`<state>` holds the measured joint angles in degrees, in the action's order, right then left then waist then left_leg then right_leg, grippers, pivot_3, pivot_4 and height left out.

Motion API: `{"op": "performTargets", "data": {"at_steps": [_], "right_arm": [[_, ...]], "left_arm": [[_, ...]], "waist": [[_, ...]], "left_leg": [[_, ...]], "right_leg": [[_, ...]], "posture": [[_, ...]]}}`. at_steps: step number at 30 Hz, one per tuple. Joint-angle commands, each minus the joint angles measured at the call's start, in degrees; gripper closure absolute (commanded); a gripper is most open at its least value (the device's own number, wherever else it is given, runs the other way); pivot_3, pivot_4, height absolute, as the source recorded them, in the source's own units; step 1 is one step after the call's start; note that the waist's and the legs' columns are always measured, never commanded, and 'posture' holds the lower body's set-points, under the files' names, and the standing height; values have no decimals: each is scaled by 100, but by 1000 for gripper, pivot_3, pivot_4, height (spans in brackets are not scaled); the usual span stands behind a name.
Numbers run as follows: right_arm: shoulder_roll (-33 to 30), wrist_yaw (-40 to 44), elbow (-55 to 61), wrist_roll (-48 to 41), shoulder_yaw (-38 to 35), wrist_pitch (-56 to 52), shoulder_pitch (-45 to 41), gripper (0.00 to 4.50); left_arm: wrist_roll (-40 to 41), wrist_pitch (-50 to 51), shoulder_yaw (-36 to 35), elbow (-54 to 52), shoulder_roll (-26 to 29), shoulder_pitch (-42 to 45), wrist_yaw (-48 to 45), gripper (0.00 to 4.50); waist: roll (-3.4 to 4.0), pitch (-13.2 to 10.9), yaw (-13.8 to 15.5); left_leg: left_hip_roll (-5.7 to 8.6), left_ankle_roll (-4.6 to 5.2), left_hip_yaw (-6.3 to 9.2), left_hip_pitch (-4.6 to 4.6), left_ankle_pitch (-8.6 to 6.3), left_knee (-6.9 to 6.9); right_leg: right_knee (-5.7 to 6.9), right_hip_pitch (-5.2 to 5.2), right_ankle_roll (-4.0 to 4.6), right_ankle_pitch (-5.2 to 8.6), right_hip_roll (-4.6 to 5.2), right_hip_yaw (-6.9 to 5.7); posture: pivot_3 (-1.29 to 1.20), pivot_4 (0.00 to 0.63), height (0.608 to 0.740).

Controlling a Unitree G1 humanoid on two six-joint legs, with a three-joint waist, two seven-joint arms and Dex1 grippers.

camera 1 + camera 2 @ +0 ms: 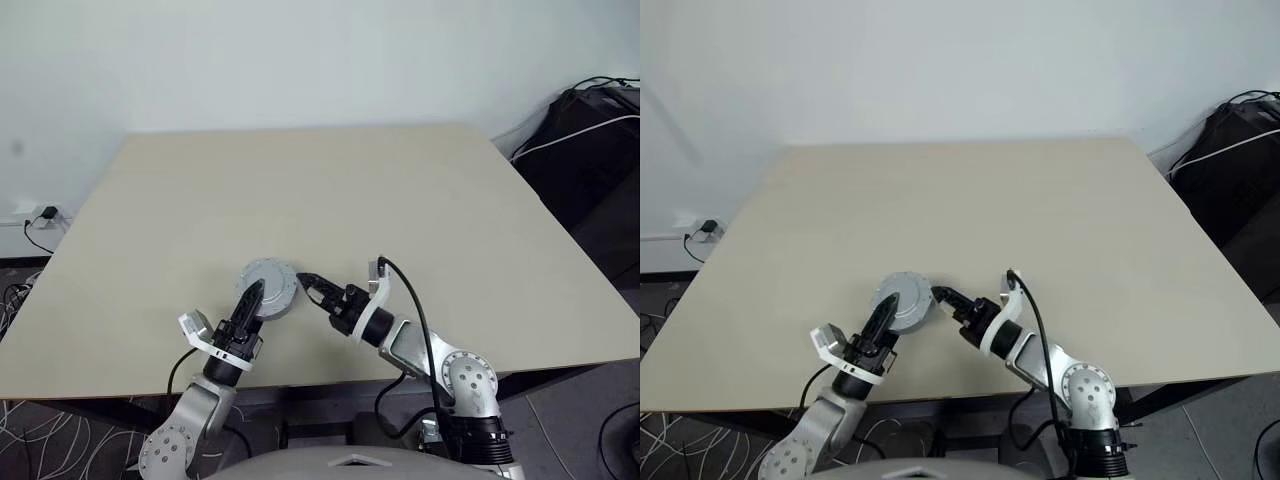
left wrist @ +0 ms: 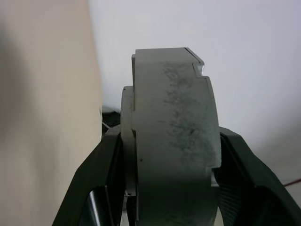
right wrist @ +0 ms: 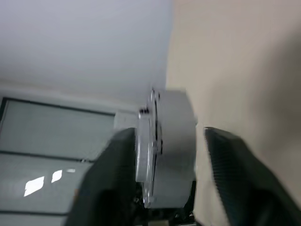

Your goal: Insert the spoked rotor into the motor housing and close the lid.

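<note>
Pale beige tabletop (image 1: 330,200), smooth and matte, four-sided, set against a plain white wall (image 1: 300,60). Dark bags with a white cable (image 1: 590,130) sit off the table's far right corner; a wall socket with a black plug (image 1: 45,213) shows low on the wall at the left.

Motor housing (image 1: 268,287): a round, light-grey metal drum, near the front edge of the table at about 7 o'clock from the table's centre. From the head views its top face is plain grey and flat, so the lid looks to be on; the drum is lifted off the table. In the left wrist view the drum's side wall (image 2: 174,141) is dull grey with dark smudges, stepped at the upper edge, with a thinner flange along one side.

Left gripper (image 1: 250,300): black fingers clamped across the drum, one finger (image 2: 101,183) on each side of it, approaching from 7 o'clock of the drum.

Right gripper (image 1: 312,285): at 3 o'clock of the drum, tips close to its rim. In the right wrist view its two ribbed black fingers (image 3: 230,165) stand apart on either side of the drum, with a clear gap between one finger and the wall, so it has no grip.
</note>
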<state>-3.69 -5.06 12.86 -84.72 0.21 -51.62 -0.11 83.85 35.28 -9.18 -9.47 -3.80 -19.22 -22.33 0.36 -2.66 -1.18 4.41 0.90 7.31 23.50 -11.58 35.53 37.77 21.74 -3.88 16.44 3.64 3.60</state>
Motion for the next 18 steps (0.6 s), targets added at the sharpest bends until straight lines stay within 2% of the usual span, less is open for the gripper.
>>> {"op": "performTargets", "data": {"at_steps": [1, 3, 8, 13, 18], "right_arm": [[-32, 175, 306, 96, -6, 48, -109, 668], [-154, 214, 400, 411, 20, 93, -122, 24], [-924, 918, 916, 2186, 568, 525, -65, 0], [-1699, 2066, 1196, 4343, 1339, 2021, 291, 0], [-2177, 2528, 1097, 6200, 1886, 3397, 597, 0]], "left_arm": [[40, -156, -88, -266, -183, 313, -37, 2365], [-8, -250, -159, -237, -157, 380, -10, 2365], [-170, -600, -415, -64, -124, 636, 111, 2366], [-420, -793, -685, 192, 28, 1004, 250, 2366], [-760, -860, -962, 612, 211, 1502, 590, 2366]], "waist": [[0, 0, 5], [-1, 1, 8], [-5, 3, 52], [-19, 11, 58], [-37, 14, 79]], "left_leg": [[0, 0, 0, 0, 0, 0], [0, 2, 0, 0, 1, 0], [3, 5, -8, 0, 2, 10], [0, 4, -6, -5, 2, 16], [3, -2, -5, -4, -3, 37]], "right_leg": [[1, 0, 1, 0, 0, 0], [1, 0, 1, 0, -1, 0], [-1, -5, -6, -5, -2, 1], [0, -14, -27, 2, -7, -1], [-1, -24, -50, -1, -6, -1]], "posture": [[0, 0, 740], [0, 0, 740], [0, 0, 740], [0, 0, 740], [0, 0, 740]]}}
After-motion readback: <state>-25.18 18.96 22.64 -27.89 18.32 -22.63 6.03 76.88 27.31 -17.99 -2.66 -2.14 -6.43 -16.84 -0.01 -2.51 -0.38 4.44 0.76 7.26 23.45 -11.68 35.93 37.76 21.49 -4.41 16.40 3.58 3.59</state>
